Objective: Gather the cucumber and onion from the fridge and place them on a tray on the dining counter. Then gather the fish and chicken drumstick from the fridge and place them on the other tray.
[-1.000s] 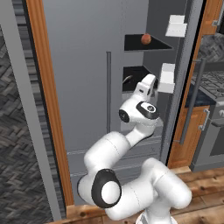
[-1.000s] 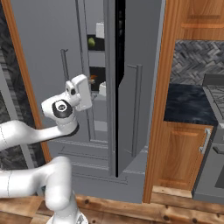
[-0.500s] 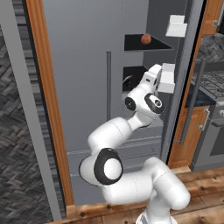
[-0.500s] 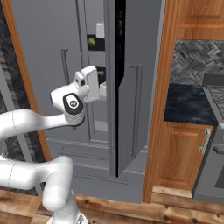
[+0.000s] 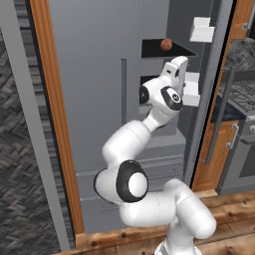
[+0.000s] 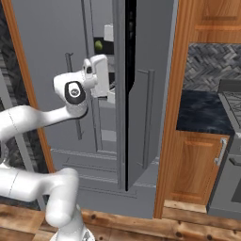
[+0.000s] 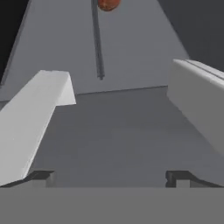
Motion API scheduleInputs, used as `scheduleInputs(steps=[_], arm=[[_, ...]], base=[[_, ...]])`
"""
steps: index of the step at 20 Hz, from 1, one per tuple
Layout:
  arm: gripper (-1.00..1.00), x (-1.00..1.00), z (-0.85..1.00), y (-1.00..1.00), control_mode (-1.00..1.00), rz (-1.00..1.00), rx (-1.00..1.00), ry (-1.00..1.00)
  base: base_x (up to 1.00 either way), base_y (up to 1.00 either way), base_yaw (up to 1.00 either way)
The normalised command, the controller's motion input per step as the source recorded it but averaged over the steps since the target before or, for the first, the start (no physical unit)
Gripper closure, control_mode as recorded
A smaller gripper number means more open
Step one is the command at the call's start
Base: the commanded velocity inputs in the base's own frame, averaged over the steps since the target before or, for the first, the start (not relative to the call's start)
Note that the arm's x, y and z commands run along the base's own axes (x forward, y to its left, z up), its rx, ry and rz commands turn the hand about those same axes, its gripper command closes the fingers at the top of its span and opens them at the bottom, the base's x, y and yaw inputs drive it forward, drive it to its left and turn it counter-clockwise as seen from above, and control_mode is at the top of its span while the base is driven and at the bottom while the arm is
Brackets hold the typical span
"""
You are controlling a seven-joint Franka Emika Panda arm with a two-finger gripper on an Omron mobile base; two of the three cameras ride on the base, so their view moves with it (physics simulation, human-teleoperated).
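Left base view: arm reaches up into the open fridge (image 5: 99, 74); the gripper (image 5: 180, 67) is at the gap, below and just right of the onion (image 5: 166, 44), which sits on a black shelf (image 5: 154, 50). White door bins (image 5: 201, 30) hang to the right.
Right base view: gripper (image 6: 100, 75) is by the door edge; a green round thing (image 6: 99, 45) sits on a shelf above it.
Hand view: fingertips (image 7: 41, 177) stand wide apart, nothing between them; onion (image 7: 107, 4) far ahead at the top edge; white bins on both sides.
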Motion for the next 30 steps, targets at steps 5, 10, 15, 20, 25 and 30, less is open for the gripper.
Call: scheduleInputs(steps=[5, 10, 15, 20, 25, 30], arm=[[-1.0, -0.06, 0.04, -0.62, -1.0, -0.14, 0.0, 0.04], [-1.0, 0.0, 0.0, -0.83, -1.0, -0.08, 0.02, 0.0], [-1.0, 0.0, 0.0, -0.95, -1.0, -0.05, 0.04, 0.0], [-1.0, 0.0, 0.07, -1.0, -1.0, 0.0, 0.1, 0.0], [-1.0, -0.09, 0.25, -0.8, -1.0, 0.0, 0.16, -0.04], [-1.0, -0.33, 0.49, 0.16, -1.0, 0.0, 0.18, -0.22]], base=[[0.0, 0.0, 0.0], [0.0, 0.0, 0.0], [0.0, 0.0, 0.0], [0.0, 0.0, 0.0], [0.0, 0.0, 0.0], [0.0, 0.0, 0.0]])
